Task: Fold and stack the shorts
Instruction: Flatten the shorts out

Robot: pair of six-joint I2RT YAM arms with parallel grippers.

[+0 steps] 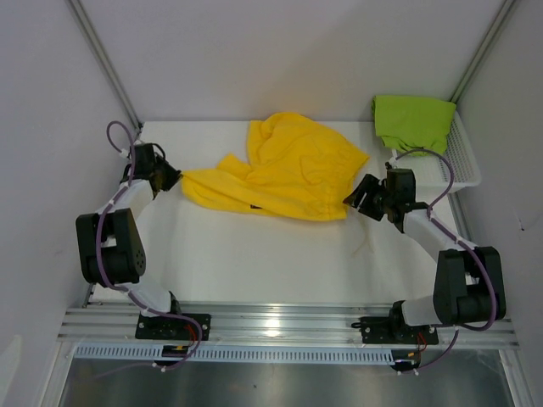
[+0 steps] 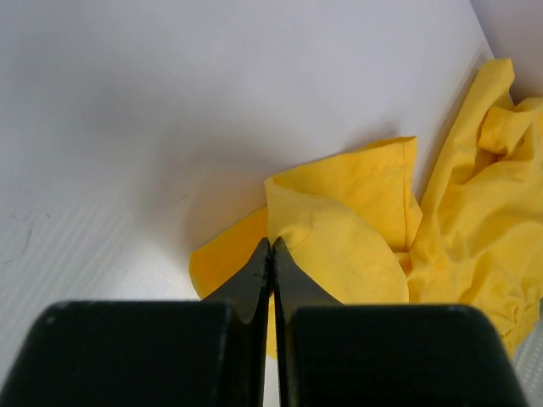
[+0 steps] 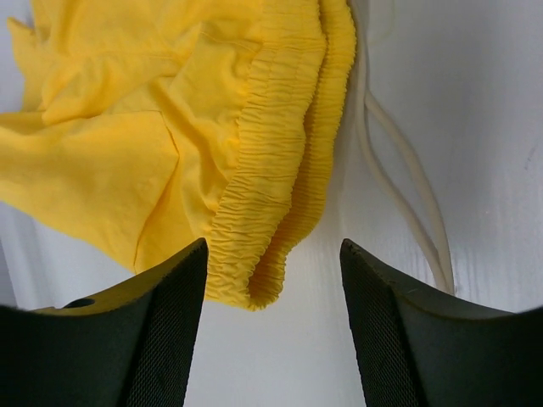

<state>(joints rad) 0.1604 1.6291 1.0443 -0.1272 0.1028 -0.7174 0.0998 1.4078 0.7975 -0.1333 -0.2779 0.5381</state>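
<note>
The yellow shorts (image 1: 280, 170) lie crumpled across the back middle of the white table. My left gripper (image 1: 172, 180) is at their left corner, its jaws pressed together on the leg hem, which lifts off the table at the tips (image 2: 272, 242). My right gripper (image 1: 352, 199) is open at the right end of the shorts. In the right wrist view the elastic waistband (image 3: 271, 170) hangs between the open jaws (image 3: 271, 254), close to the left finger, with the white drawstring (image 3: 399, 161) on the table beside it. The lime green shorts (image 1: 413, 121) lie bunched on the basket.
The white mesh basket (image 1: 462, 161) stands at the back right corner against the wall. Grey walls enclose the table at the left, back and right. A metal rail (image 1: 280, 326) runs along the near edge by the arm bases.
</note>
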